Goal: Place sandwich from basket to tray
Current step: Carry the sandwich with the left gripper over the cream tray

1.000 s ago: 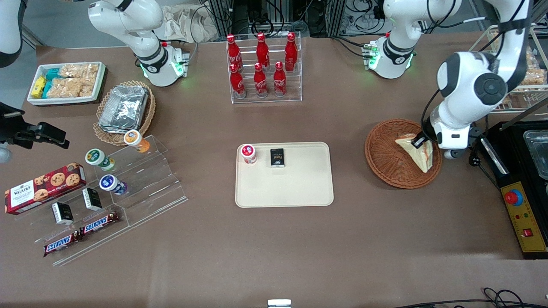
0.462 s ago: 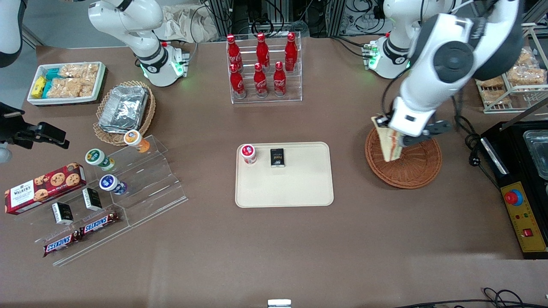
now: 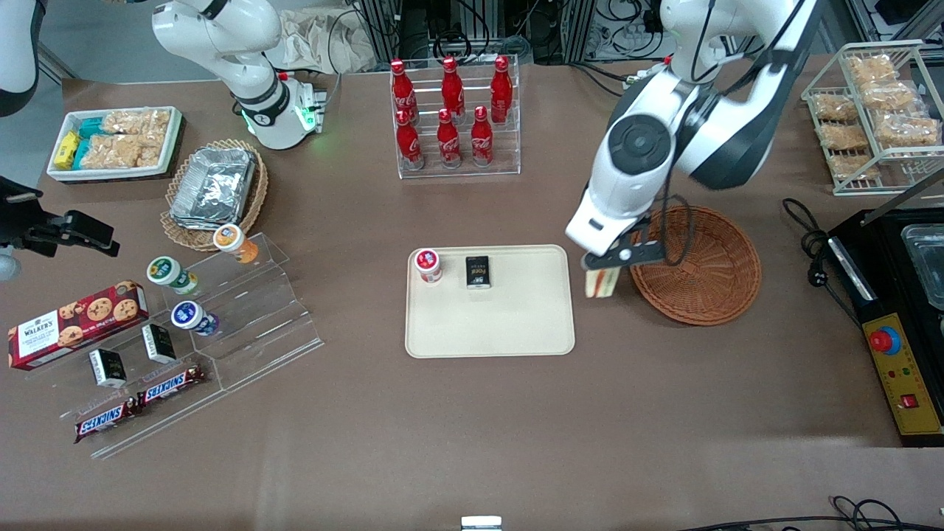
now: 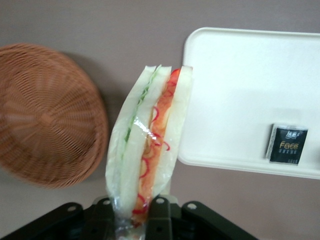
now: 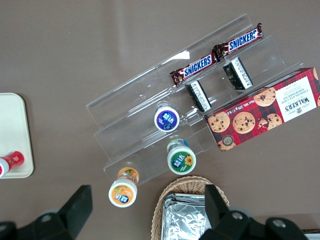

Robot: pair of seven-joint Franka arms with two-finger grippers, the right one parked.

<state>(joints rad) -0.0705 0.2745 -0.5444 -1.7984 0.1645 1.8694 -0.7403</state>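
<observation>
My left gripper (image 3: 606, 267) is shut on the sandwich (image 3: 602, 282), a wrapped wedge of white bread with red and green filling, and holds it in the air between the reddish-brown wicker basket (image 3: 700, 264) and the cream tray (image 3: 490, 324). In the left wrist view the sandwich (image 4: 149, 145) hangs edge-on from the black fingers (image 4: 161, 216), with the basket (image 4: 47, 115) to one side and the tray (image 4: 240, 100) to the other. The basket holds nothing.
On the tray stand a red-capped cup (image 3: 428, 265) and a small black packet (image 3: 478, 271). A rack of red bottles (image 3: 451, 118) stands farther from the camera. A black machine (image 3: 903, 295) and a wire snack rack (image 3: 874, 110) are at the working arm's end.
The gripper has lifted the sandwich out of the basket and carried it toward the tray; it now hangs between the basket's rim and the tray's edge.
</observation>
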